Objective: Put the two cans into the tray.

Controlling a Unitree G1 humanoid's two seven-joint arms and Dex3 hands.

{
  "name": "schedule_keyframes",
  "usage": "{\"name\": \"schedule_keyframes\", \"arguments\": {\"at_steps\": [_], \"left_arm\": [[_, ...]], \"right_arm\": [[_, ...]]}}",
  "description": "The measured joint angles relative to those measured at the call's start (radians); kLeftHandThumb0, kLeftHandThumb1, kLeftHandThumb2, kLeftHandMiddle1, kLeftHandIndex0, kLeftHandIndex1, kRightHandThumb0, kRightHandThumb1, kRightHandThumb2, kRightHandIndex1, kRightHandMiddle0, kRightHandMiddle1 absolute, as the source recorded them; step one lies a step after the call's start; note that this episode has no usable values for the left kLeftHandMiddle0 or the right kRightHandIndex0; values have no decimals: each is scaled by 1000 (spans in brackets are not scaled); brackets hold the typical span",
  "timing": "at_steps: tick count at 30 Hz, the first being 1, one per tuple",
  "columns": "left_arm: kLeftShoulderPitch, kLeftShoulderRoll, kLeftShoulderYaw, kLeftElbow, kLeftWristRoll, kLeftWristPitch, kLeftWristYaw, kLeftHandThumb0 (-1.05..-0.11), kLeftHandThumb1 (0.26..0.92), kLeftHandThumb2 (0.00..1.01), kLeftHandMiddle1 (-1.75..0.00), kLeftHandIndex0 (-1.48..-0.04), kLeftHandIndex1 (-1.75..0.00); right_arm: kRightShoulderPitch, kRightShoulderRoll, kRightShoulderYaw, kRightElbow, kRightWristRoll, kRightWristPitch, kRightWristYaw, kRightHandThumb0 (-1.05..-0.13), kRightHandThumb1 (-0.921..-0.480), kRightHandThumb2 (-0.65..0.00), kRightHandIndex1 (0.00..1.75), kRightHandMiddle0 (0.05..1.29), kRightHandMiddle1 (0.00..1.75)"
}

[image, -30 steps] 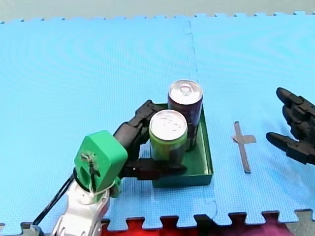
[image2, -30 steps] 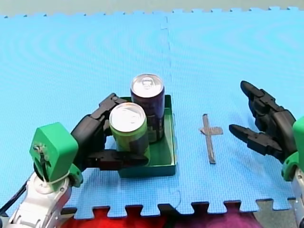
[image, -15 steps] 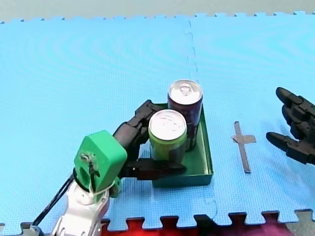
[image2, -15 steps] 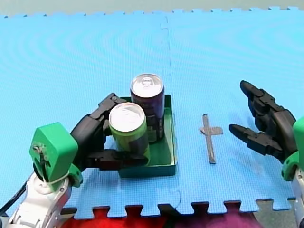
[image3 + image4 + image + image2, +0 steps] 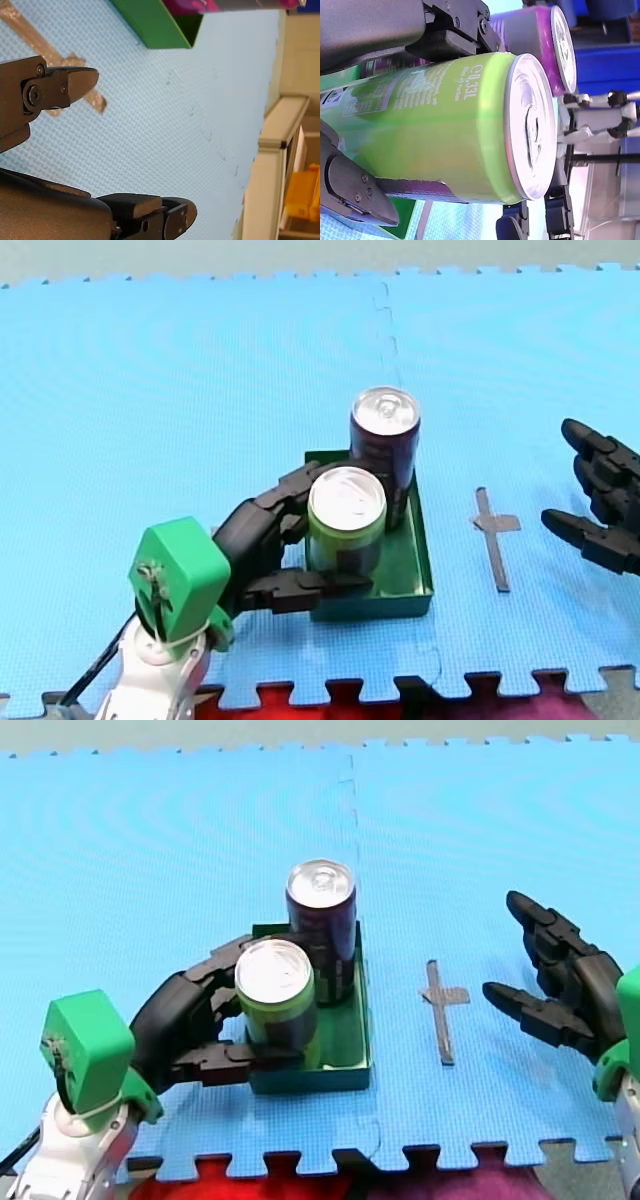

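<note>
1. Well, the main risk is sitting at the 7 o'clock corner of the tray [image 5: 372,604]. The green can [image 5: 346,530] is standing upright there, tight against the wall. I am not managing to see whether its base is lying flat inside or riding on the rim. If it is perching on the rim, letting go is likely to tip it.
2. The purple can [image 5: 385,445] is standing upright at the tray's 12 o'clock end, just beside the green one. Any sideways drag from withdrawing fingers could be knocking one can into the other.
3. The left hand [image 5: 265,545] is clasping the green can. The thumb is crossing the can's 6 o'clock side and the fingers are wrapping round from 9 toward 11 o'clock. The hand's bulk is hanging over the blue mat [image 5: 180,390] at the tray's 8 o'clock.
4. The right hand [image 5: 605,505] is holding nothing and hovering at the tray's 3 o'clock. It is well apart from the tray, beyond the tape cross [image 5: 493,535].
</note>
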Motion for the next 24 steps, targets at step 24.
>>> {"name": "schedule_keyframes", "arguments": {"at_steps": [24], "left_arm": [[-7, -10, 12, 13, -12, 3, -29, -1048, 780, 0, -25, -282, -4]], "right_arm": [[-5, -7, -2, 7, 0, 1, 1, -1048, -921, -184, 1, 239, 0]]}}
